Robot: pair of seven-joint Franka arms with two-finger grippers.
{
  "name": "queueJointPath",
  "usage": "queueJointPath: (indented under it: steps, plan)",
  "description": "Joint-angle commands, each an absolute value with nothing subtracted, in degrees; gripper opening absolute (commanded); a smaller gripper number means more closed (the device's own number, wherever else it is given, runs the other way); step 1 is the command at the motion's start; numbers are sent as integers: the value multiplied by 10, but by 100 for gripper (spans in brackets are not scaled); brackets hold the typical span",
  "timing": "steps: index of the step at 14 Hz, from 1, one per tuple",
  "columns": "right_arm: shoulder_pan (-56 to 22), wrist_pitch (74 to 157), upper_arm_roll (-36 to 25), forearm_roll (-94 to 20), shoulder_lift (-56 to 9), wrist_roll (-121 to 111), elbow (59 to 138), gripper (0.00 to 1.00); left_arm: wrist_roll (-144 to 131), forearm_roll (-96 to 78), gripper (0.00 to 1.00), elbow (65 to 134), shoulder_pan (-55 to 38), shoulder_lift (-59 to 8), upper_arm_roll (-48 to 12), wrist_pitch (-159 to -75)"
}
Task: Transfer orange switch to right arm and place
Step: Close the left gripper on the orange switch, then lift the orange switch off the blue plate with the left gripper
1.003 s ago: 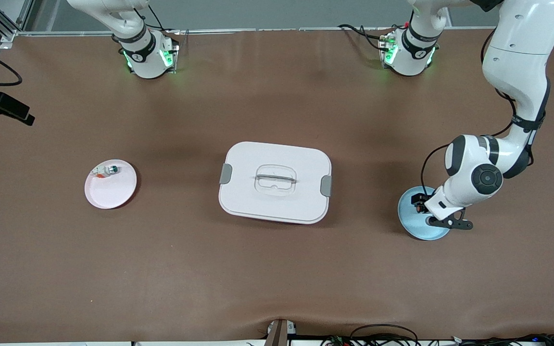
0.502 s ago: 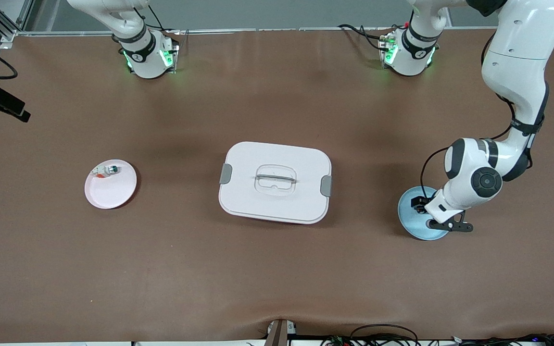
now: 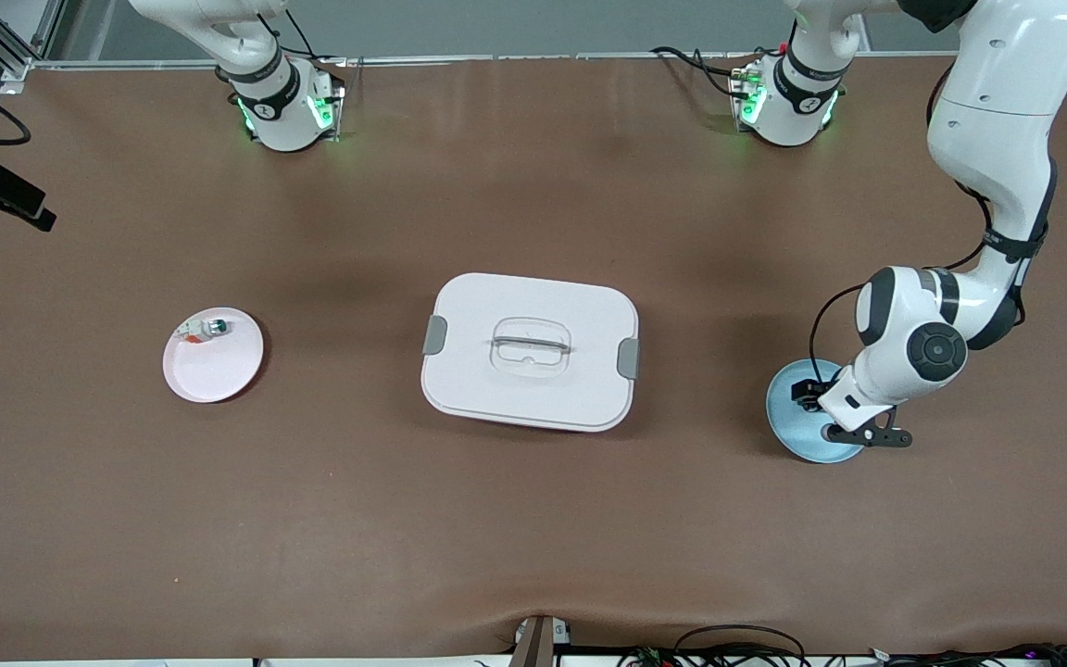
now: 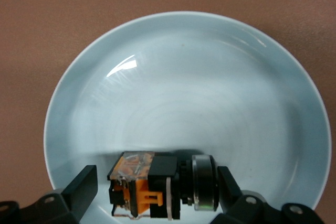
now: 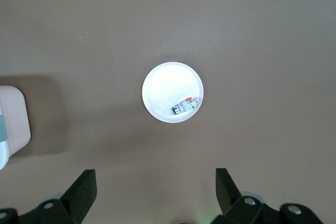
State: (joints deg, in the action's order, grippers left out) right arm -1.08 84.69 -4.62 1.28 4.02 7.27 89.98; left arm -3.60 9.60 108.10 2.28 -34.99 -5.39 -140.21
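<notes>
Orange switch [image 4: 160,187] is seen lying on the blue plate [image 4: 184,93], bracketed but not yet gripped by the wide-open left gripper [image 4: 155,192]. Lifting, handover and placing remain; the open right gripper [image 5: 155,195] waits high over the pink plate [image 5: 160,85].

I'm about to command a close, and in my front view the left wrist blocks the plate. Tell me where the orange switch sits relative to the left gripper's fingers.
Observer: The orange switch lies on its side on the blue plate, between the open fingers of the left gripper.
Operator: Report clearance on each side.
Observer: A gap shows at the switch's orange end. The other finger sits very close to its ringed end, and I cannot tell if they touch.
Operator: Give me the right gripper.
Observer: The right gripper is open, high over the table, above the white-and-green piece on the pink plate.
</notes>
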Motion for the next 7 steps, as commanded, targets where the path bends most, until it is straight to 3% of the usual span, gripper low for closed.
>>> queueJointPath:
  steps: [1, 4, 7]
  plan:
    - [-11, 848, -47, 12, 50, 83, 908, 100, -44, 99, 77, 1074, 25, -355, -58, -1407]
    - [-11, 848, -48, 12, 50, 83, 908, 100, -44, 99, 41, 1074, 25, -355, -58, -1406]
    - [-11, 849, -47, 12, 52, 83, 909, 100, -48, 98, 15, 1074, 25, -355, -58, -1407]
